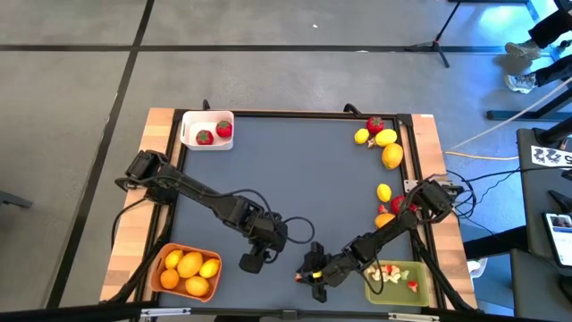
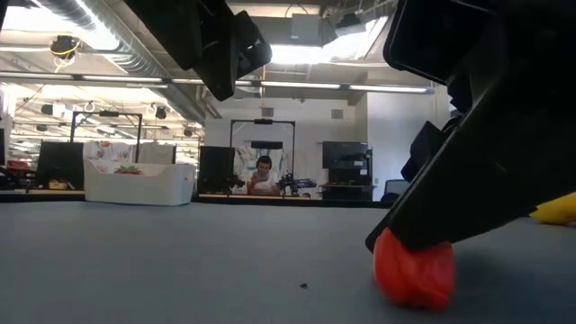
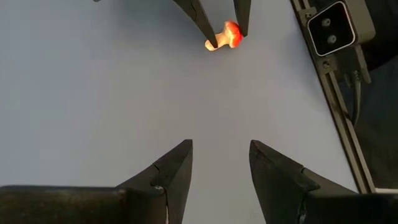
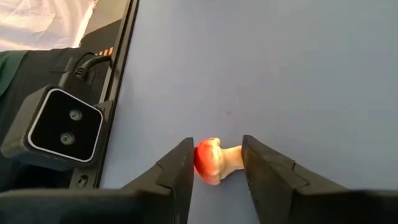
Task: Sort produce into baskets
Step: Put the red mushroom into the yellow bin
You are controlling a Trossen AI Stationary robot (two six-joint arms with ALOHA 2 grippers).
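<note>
Now | white basket (image 1: 191, 122): 2 strawberries (image 1: 214, 133) | orange basket (image 1: 157, 258): citrus (image 1: 189, 271)

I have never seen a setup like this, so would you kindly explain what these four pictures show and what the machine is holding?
These are two robot arms at a table, sorting toy produce. One camera looks down from above, one sits at table-top height, and one rides on each wrist. The right gripper sits near the table's front edge, its fingers on either side of a small red-and-pale piece on the mat. The left gripper is beside it, holding nothing. The white basket holds strawberries, the orange basket citrus, and the green basket small bits. Unsorted lemons and other fruit lie along the right side.
</note>
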